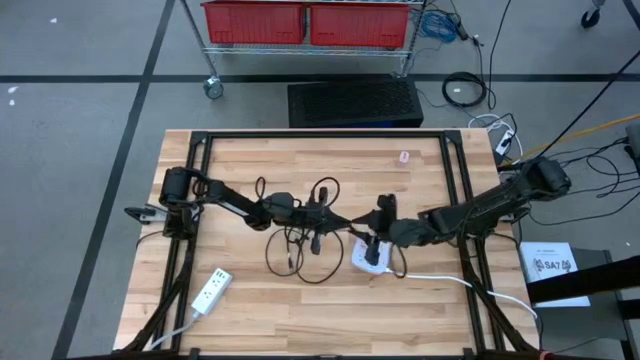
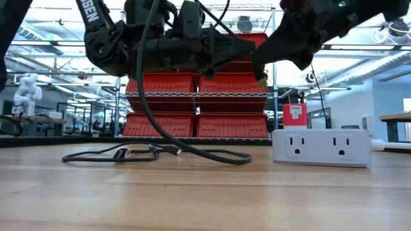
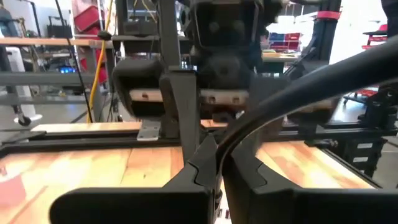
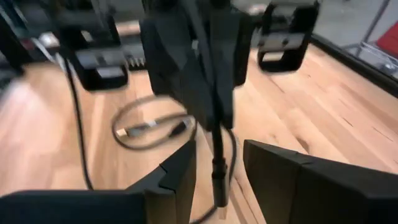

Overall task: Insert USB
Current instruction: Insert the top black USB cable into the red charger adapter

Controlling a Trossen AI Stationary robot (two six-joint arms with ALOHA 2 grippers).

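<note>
A black USB cable (image 1: 300,248) lies in loose loops on the wooden table, left of a white power strip (image 1: 372,256) that rests flat, also seen in the low view (image 2: 321,146). My left gripper (image 1: 322,214) is raised over the loops and shut on the cable. The cable's plug end (image 4: 217,183) hangs straight down from it. My right gripper (image 1: 381,226) faces the left one from the table's right side, above the strip. It is open (image 4: 217,158), with one finger on either side of the hanging plug end, apart from it. My left gripper pinches the black cable (image 3: 219,154) between its two shut fingers, a short way above the plug end. The fingers lie across the cable. The short end hangs below them, clear of the table, and the rest runs off slack to the loops on the table.
A second white power strip (image 1: 210,290) lies near the table's near left corner. A white cord (image 1: 440,280) runs from the first strip toward the right edge. A small pink object (image 1: 404,156) sits near the far edge. Red bins (image 2: 192,122) stand on a shelf beyond.
</note>
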